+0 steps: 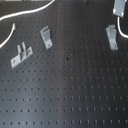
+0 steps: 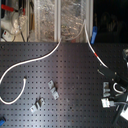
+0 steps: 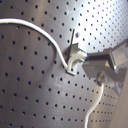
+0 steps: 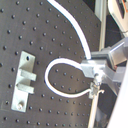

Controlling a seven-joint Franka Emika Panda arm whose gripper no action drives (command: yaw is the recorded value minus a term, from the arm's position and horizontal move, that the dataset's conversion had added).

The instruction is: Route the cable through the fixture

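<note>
A black perforated counter (image 1: 75, 90) fills the room's middle, dotted all over with holes. Across it runs the cable (image 2: 45, 56), long and white, sweeping in the second exterior view from a loose end at that view's left, up in an arc toward the counter's far edge, then down along the second exterior view's right past a short red band (image 2: 93, 50). In the first wrist view the cable passes to the right of the fixture (image 3: 74, 54), clear of it, and goes on to the claw (image 3: 100, 67); in the second wrist view it makes a loop just before the claw's fingers (image 4: 95, 67), which are clenched on it. In the first exterior view the fixture stands upright near that view's right edge, with the claw just above it. A low bracket with two posts (image 1: 21, 54) and a flat-topped bracket (image 1: 46, 37) stand well apart from it, toward the first exterior view's left.
</note>
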